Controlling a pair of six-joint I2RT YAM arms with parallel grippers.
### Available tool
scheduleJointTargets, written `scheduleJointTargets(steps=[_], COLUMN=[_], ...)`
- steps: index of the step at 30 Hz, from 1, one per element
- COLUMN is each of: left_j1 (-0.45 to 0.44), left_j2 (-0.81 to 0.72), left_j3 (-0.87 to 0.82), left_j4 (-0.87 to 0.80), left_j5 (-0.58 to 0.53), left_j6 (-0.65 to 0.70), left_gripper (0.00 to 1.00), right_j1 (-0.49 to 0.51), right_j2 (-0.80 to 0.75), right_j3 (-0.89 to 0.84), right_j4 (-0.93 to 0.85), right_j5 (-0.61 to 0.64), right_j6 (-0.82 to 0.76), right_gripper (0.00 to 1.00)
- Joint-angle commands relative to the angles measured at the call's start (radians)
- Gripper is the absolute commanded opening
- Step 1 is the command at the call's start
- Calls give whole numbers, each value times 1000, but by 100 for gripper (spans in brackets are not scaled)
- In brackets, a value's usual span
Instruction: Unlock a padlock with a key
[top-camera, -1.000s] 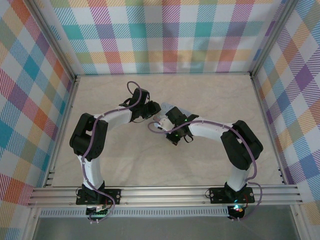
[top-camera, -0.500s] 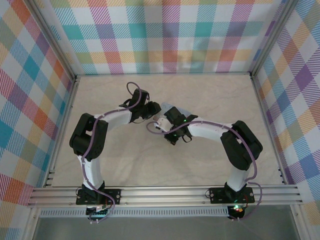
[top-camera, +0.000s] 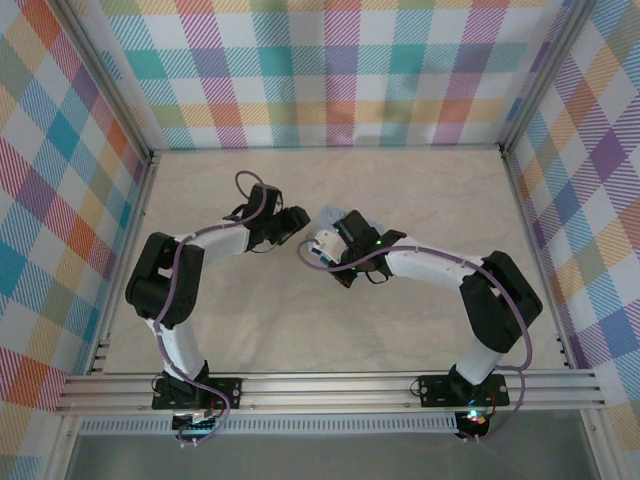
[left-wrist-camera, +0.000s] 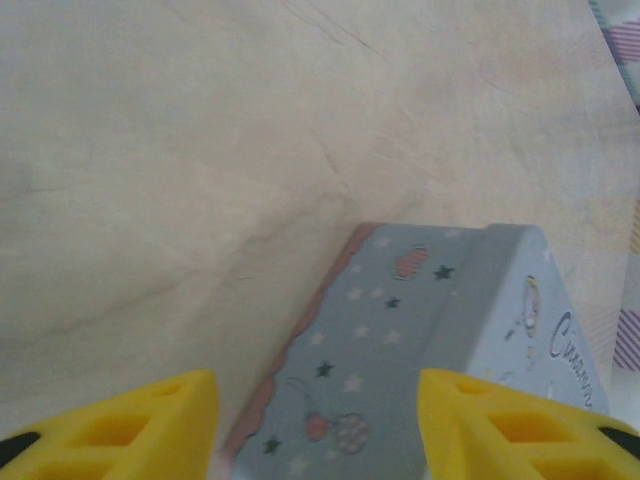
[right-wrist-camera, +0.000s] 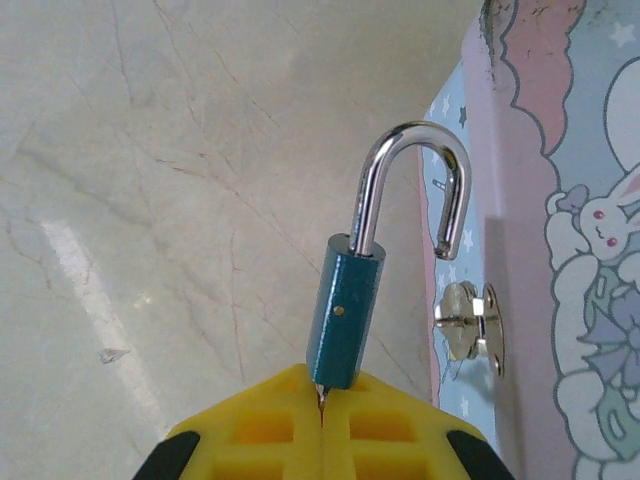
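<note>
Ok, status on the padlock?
Left pincer open, tin box ahead. Right pincer shut on key, padlock on it. Shackle sprung open, clear of the hasp. Nothing in the way.

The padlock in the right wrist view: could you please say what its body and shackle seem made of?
Padlock body: probably metal with a teal, satin painted or anodised coat; even colour, soft sheen. Shackle: polished bright metal, likely steel; mirror-like highlights.

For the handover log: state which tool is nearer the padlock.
Right. The right tool pinches the key plugged into the padlock; the left tool is open, facing the tin box, apart from the padlock.
</note>
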Motion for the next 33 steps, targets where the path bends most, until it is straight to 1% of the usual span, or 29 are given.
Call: scheduleJointTargets(steps=[1, 4, 7, 8, 9, 15, 20, 21, 28, 33], left_j1=[28, 37, 43, 43, 43, 42, 36, 32, -9, -55], left_j2=[-84, -134, -176, -190, -204, -293, -363, -383, -476, -490], left_j3=[-35, -79, -108, -121, -129, -177, -212, -220, -269, -287], left_j4=[-9, 7, -5, -6, -11, -45, -89, -102, -171, -181], left_j5=[-18, -26, -33, -34, -33, -25, -12, -17, -47, -72], left_j6=[13, 21, 28, 29, 31, 45, 64, 71, 101, 100], left_gripper=[61, 71, 75, 95, 100, 100, 100, 100, 100, 100], right_j1=[10, 10, 10, 9, 8, 2, -36, -49, -159, -287], right_j2=[-72, -123, -170, -184, -198, -295, -375, -389, -464, -478], right_j3=[-26, -52, -78, -83, -87, -114, -127, -126, -104, -75], right_j4=[20, 29, 35, 32, 29, 27, -12, -28, -176, -300], right_j5=[-38, -29, -5, 1, 6, 18, 41, 48, 87, 159], right_j6=[28, 43, 58, 63, 70, 147, 225, 271, 404, 502], right_gripper=[0, 0, 0, 0, 0, 0, 0, 0, 0, 0])
